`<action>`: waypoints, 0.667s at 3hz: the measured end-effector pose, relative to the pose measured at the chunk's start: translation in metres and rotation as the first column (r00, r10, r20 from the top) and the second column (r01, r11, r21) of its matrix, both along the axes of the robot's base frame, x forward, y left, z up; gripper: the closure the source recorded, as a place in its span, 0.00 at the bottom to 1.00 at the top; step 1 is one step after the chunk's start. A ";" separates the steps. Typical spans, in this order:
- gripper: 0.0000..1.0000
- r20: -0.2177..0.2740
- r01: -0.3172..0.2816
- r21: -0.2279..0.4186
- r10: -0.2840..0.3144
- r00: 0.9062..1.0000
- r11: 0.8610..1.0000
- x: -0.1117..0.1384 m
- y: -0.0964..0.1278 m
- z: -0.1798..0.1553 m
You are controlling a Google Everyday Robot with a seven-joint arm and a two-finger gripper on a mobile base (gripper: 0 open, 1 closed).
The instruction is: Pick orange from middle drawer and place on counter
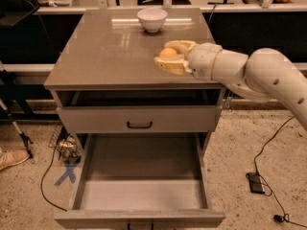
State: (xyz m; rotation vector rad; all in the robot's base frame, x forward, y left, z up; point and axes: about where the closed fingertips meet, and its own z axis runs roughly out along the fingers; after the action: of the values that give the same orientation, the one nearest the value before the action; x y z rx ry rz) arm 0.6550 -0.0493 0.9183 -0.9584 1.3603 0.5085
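The orange [168, 52] is held between the pale fingers [171, 66] of my gripper [171, 56], which reaches in from the right over the right part of the counter [110, 51]. The gripper is shut on the orange, just above the glossy grey-brown top. The middle drawer [139, 176] stands pulled fully out below, its flat grey floor bare. The white arm [249, 73] extends to the right edge of the view.
A white bowl [152, 19] sits at the back of the counter. A shut drawer with a black bar handle [139, 125] lies above the open one. Cables and a power brick [256, 182] lie on the floor at the right, a blue tape cross [67, 172] at the left.
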 end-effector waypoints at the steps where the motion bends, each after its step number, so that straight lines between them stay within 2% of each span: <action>1: 1.00 -0.083 0.054 -0.002 -0.054 0.995 0.999 0.040 0.008 -0.003; 2: 1.00 -0.157 0.124 -0.024 -0.126 0.979 0.992 0.077 0.019 -0.012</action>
State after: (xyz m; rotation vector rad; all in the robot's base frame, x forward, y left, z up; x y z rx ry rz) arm 0.7316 -0.0306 0.9067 -0.8515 1.5586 0.4878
